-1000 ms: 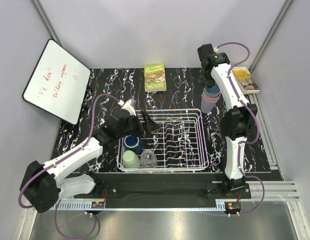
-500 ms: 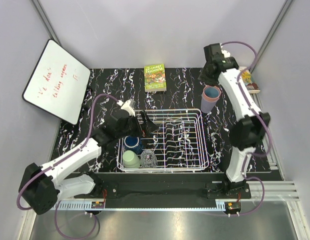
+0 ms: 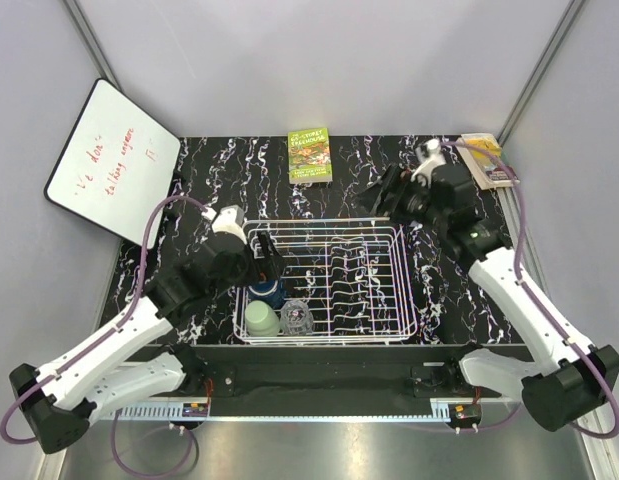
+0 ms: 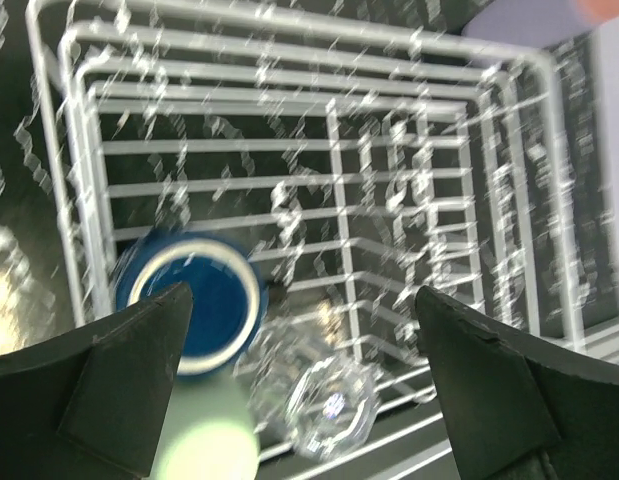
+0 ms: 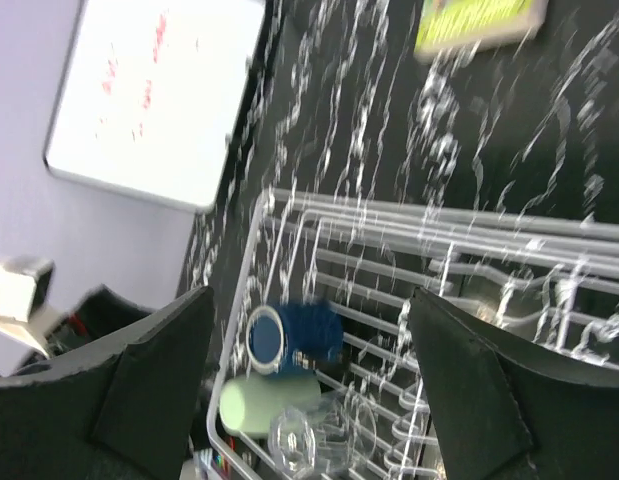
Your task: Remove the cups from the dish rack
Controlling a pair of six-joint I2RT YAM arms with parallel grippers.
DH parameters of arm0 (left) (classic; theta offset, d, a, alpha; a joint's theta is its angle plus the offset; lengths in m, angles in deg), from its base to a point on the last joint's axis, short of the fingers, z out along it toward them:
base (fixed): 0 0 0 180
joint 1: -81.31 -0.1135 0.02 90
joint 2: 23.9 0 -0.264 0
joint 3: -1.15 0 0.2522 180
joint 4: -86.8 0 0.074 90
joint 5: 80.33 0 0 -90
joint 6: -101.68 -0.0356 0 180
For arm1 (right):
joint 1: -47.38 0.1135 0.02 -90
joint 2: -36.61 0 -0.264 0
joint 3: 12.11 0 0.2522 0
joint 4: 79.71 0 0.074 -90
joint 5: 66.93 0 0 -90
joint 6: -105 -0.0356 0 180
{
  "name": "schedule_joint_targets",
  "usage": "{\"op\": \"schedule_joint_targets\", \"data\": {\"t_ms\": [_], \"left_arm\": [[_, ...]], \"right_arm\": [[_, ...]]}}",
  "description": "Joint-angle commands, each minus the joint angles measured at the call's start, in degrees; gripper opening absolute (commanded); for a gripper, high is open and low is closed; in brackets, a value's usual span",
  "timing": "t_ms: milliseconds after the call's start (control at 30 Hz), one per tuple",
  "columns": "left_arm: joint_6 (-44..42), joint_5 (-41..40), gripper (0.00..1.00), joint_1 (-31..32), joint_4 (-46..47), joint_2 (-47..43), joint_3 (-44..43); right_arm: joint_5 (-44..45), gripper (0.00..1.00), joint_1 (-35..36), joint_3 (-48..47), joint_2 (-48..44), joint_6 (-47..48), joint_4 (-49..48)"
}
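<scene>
- The left gripper (image 3: 271, 252) hangs over the left back corner of the dish rack (image 3: 374, 285). Its fingers (image 4: 119, 380) are spread wide with nothing between them.
- The right gripper (image 3: 377, 198) is above the table (image 3: 209, 170), just behind the rack's right back corner. Its fingers are also wide apart and empty.
- Three cups sit in the rack's left end. The dark blue cup (image 3: 264, 290) is furthest back, and the pale green cup (image 3: 261, 320) is just in front of it. The clear glass cup (image 3: 297, 317) is beside the green one.
- A whiteboard (image 3: 114, 165) leans at the left, and a green book (image 3: 310, 155) lies at the back.
</scene>
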Motion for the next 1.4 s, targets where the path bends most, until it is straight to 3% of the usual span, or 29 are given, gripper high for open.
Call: {"op": "schedule_joint_targets", "data": {"t_ms": [0,233,400,833,967,1000,1133,1300,1333,1367], "left_arm": [[5.04,-7.67,0.99,6.39,-8.23,-1.13,-0.2],[16.47,-18.83,0.98,17.57,-22.56,1.41,-3.8],[25.26,-21.39,0.98,23.63,-30.74,2.03,-4.25],[27.99,-21.31,0.98,26.1,-26.8,8.18,0.59],[27.73,-20.17,0.93,26.19,-24.52,9.32,1.38],[27.64,-19.99,0.84,26.1,-24.42,9.59,1.47],[27.2,-19.46,0.65,26.1,-24.07,9.85,1.73],[27.2,-18.93,0.31,26.1,-24.07,10.2,1.82],[27.11,-18.93,0.14,26.19,-24.07,10.12,1.82],[26.85,-18.93,0.06,26.1,-24.16,9.94,1.73]], "right_arm": [[-2.16,0.87,6.49,4.93,-2.98,-1.99,-5.41],[-0.49,0.87,10.62,10.65,-8.51,-4.53,-7.78],[-0.75,0.86,11.77,12.14,-10.54,-4.89,-7.78],[-0.75,0.86,11.86,14.16,-13.0,-4.45,-7.87],[-0.49,0.86,11.95,15.48,-13.71,-4.54,-7.78],[-0.4,0.86,11.95,15.66,-13.88,-4.62,-7.78],[-0.49,0.78,11.95,16.1,-14.06,-4.71,-7.78],[-0.4,0.77,11.86,16.01,-14.15,-4.71,-7.78],[-0.49,0.77,11.86,16.01,-14.15,-4.71,-7.78],[-0.4,0.77,12.03,16.01,-14.15,-4.71,-7.7]]}}
